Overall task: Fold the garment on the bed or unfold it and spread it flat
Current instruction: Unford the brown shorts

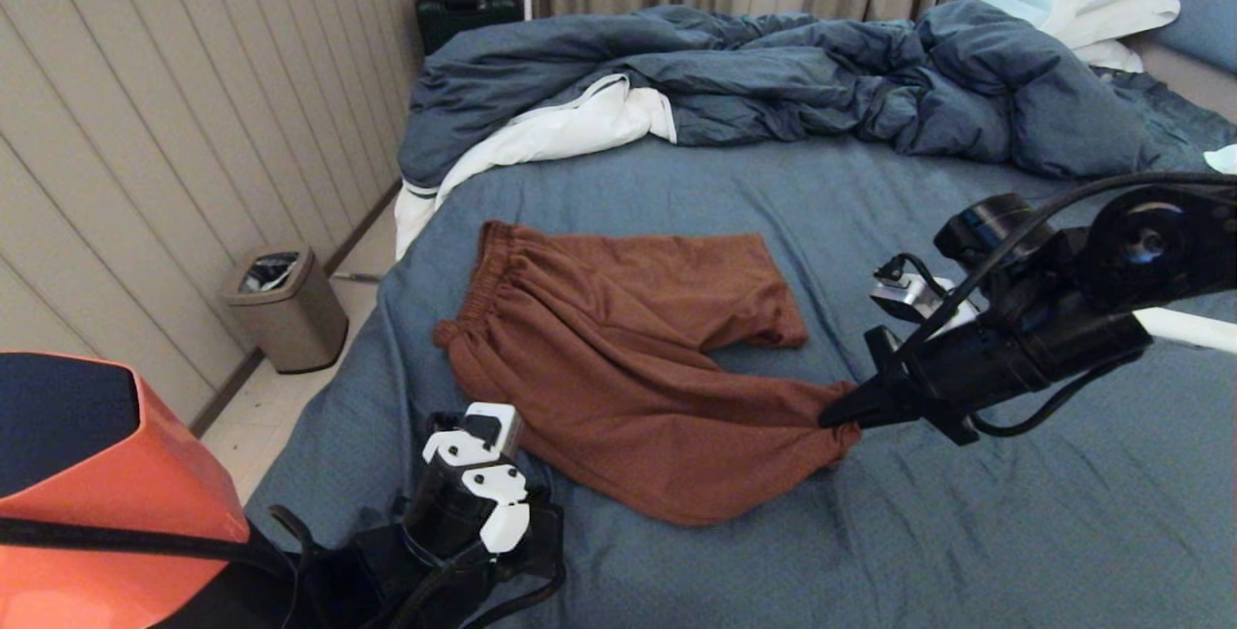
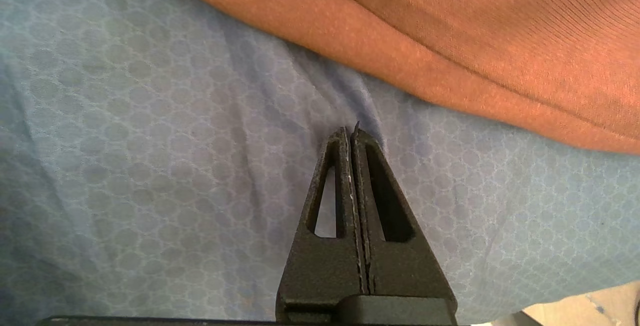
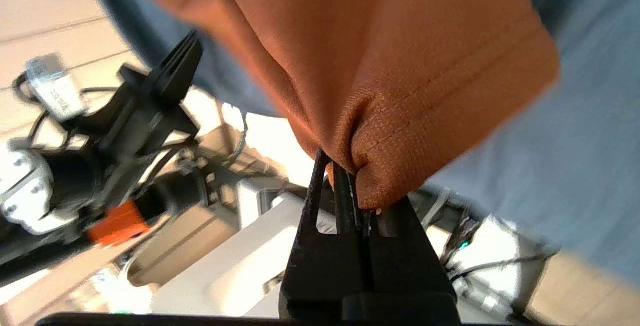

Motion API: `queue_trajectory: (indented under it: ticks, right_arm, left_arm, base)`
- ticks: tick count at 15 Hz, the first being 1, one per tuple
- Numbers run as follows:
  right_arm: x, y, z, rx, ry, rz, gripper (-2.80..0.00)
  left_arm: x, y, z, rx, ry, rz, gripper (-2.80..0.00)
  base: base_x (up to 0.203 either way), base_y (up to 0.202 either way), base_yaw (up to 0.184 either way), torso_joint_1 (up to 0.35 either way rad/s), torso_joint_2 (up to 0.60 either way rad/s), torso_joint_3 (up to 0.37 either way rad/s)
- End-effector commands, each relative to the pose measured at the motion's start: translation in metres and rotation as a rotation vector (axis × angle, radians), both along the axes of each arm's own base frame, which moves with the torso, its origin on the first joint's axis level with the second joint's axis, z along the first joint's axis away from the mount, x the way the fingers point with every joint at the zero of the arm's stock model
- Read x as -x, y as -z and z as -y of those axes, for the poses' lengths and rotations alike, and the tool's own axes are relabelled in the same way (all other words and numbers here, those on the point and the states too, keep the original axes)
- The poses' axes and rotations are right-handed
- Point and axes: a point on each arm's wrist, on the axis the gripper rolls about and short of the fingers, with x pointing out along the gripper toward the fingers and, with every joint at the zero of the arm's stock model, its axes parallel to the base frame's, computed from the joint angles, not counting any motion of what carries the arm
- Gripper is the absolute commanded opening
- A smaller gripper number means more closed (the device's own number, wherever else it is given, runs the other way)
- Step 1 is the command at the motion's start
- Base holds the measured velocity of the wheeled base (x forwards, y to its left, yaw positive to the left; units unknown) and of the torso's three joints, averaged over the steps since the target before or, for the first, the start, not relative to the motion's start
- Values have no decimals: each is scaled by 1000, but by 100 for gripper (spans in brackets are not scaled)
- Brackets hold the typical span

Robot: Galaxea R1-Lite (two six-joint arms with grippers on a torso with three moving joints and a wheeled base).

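Two arms are over the bed (image 1: 1015,532). At the right gripper (image 1: 833,418), the closed tips pinch the hem corner of the garment (image 1: 618,368), whose near leg stretches away from them toward the gathered waistband at the far end. Just short of that leg's edge, the left gripper (image 2: 352,133) rests with fingers pressed together on nothing, perhaps touching the blue sheet beneath. Beyond both lies the duvet (image 1: 773,78).
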Motion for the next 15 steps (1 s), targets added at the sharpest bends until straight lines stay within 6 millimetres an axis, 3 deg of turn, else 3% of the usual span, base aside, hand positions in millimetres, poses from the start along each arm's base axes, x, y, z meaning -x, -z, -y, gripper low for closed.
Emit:
queue_trajectory:
  ticks: [1,9,15]
  right_arm:
    - [-21,17,5,7,1,-11,-280]
    - [-91,21,-32,-3,-52,90,-280]
    - [-106,15,-76,-18,-138,173,-280]
  left_arm:
    - [0,1,0,3,-4,1,-280]
    - [-1,1,1,5,-5,1,-280]
    - [-1,3,1,0,-5,-3,-280]
  base:
    - [0,0,0,0,0,0]
    - [0,0,0,0,0,0]
    - [0,0,0,0,0,0]
